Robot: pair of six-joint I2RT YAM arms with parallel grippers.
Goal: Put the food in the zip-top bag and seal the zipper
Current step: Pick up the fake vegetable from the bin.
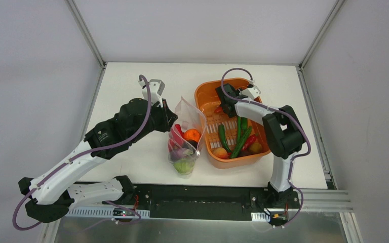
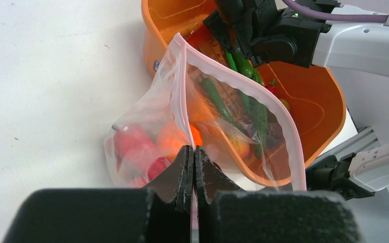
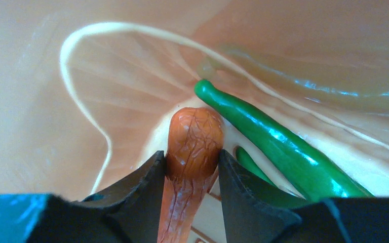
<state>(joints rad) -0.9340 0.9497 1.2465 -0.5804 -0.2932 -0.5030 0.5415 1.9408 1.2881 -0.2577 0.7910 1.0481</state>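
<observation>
The clear zip-top bag (image 1: 191,117) stands open left of the orange tub (image 1: 206,92). Inside it lie red (image 1: 177,133), orange (image 1: 192,134) and light green (image 1: 184,165) food pieces. My left gripper (image 2: 193,154) is shut on the bag's pink zipper strip (image 2: 243,88) and holds the mouth up. My right gripper (image 3: 192,162) is down in the back of the tub, closing on a wrinkled orange-red pepper (image 3: 193,139). A green pepper (image 3: 278,152) lies just right of it. Green peppers (image 1: 240,134), a red pepper (image 1: 249,140) and red-yellow fruits (image 1: 220,153) lie in the tub.
The tub's wall (image 2: 314,96) touches the bag's right side. My right arm (image 1: 278,126) reaches over the tub's right rim. White walls enclose the table on three sides, and a metal rail (image 1: 314,195) runs along the near edge.
</observation>
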